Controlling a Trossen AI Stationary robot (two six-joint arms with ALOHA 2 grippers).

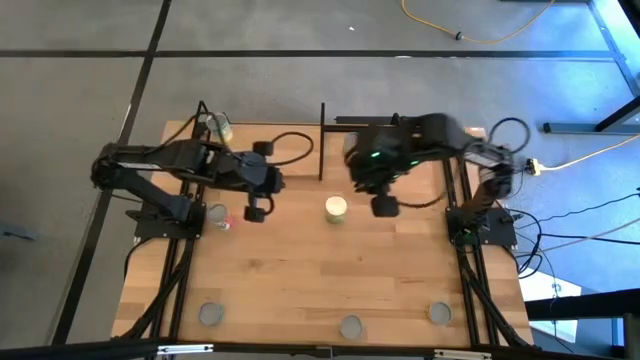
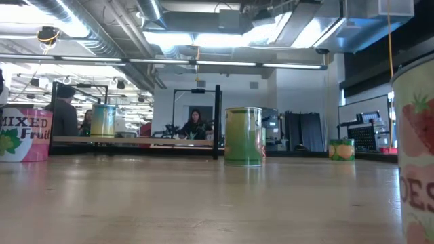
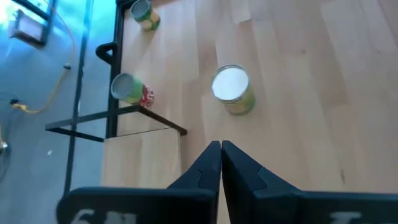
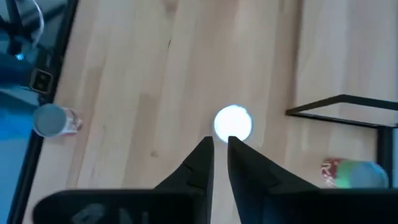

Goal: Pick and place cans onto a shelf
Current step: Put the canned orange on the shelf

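A can with a pale round top and a green-yellow label (image 1: 336,208) stands upright on its base mid-table; it also shows in the low view (image 2: 243,135). My left gripper (image 1: 258,210) is shut and empty above the table, left of this can. My right gripper (image 1: 385,206) hovers just right of the can, its fingers all but shut and empty, and the can top (image 4: 233,121) shows just past its fingertips. The shelf (image 2: 135,140), with black upright rods (image 1: 321,140), stands at the far side. One can (image 1: 220,127) stands on it at its left end.
A "Mixed Fruit" can (image 1: 215,213) stands by the left arm's base. Three cans (image 1: 209,314), (image 1: 350,326), (image 1: 439,313) stand along the near edge. Another can (image 1: 475,131) is at the far right. People show in the room behind the table.
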